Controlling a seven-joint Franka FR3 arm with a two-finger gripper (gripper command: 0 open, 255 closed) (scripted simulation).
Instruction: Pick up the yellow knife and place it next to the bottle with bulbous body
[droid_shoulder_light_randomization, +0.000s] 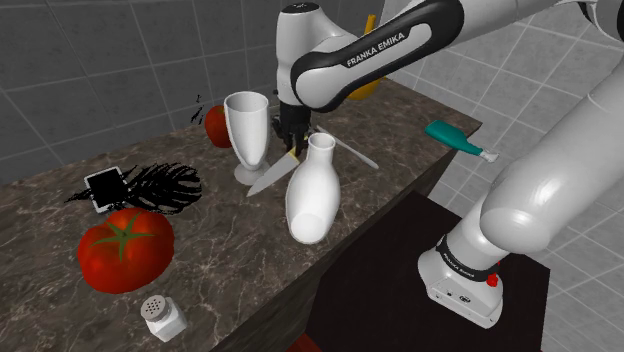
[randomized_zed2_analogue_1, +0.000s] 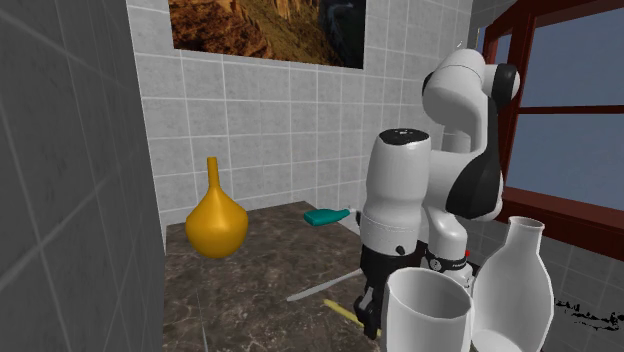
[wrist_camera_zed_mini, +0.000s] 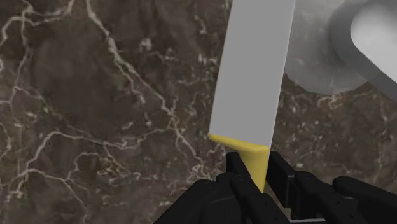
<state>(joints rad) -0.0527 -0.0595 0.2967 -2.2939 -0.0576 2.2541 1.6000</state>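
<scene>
Yellow-handled knife (wrist_camera_zed_mini: 251, 76) clasped in hand (wrist_camera_zed_mini: 258, 173) beside goblet (droid_shoulder_light_randomization: 247, 130).

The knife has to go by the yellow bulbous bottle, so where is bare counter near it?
Bare counter lies between the yellow bottle and the teal tool, and on its near side in the second exterior view. It is crowded around the pincer, where the goblet and white bottle flank the knife.

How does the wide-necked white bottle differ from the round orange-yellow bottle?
Colour: the white bottle is plain white; the orange-yellow bottle is glossy orange-yellow. Neck: the white bottle's is short and wide, the orange-yellow bottle's long and thin. Place: the white bottle stands close to the yellow-handled knife, the orange-yellow bottle apart, by the tiled wall. Both stand upright on the marble counter.
</scene>
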